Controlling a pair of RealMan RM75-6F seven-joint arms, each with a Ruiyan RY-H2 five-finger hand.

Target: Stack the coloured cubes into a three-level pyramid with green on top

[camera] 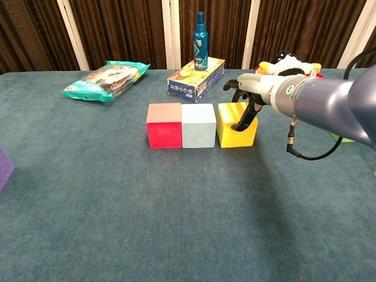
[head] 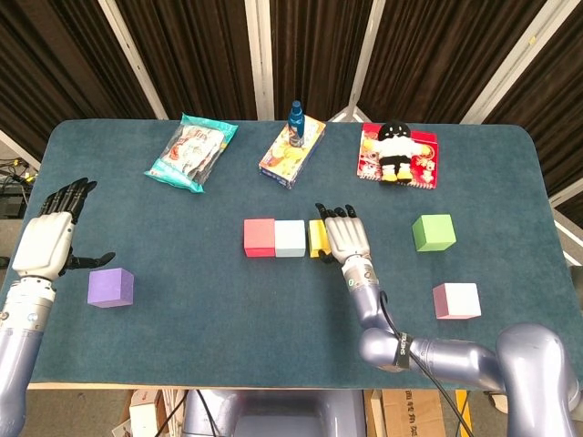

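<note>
Three cubes stand in a row on the table: red (head: 259,238), light blue (head: 290,238) and yellow (head: 316,238). A thin gap separates the yellow cube (camera: 235,132) from the light blue one (camera: 198,125). My right hand (head: 346,235) hovers over the yellow cube's right side, fingers spread past its far edge. In the chest view its thumb (camera: 242,117) lies against the cube's front face. The green cube (head: 434,232) and a pink cube (head: 456,299) sit to the right. The purple cube (head: 110,287) is at the left, beside my empty left hand (head: 50,241).
Along the far side lie a snack bag (head: 191,151), a box with a blue bottle (head: 293,146) on it, and a plush toy (head: 397,150) on a red packet. The table's front edge runs close below the pink cube.
</note>
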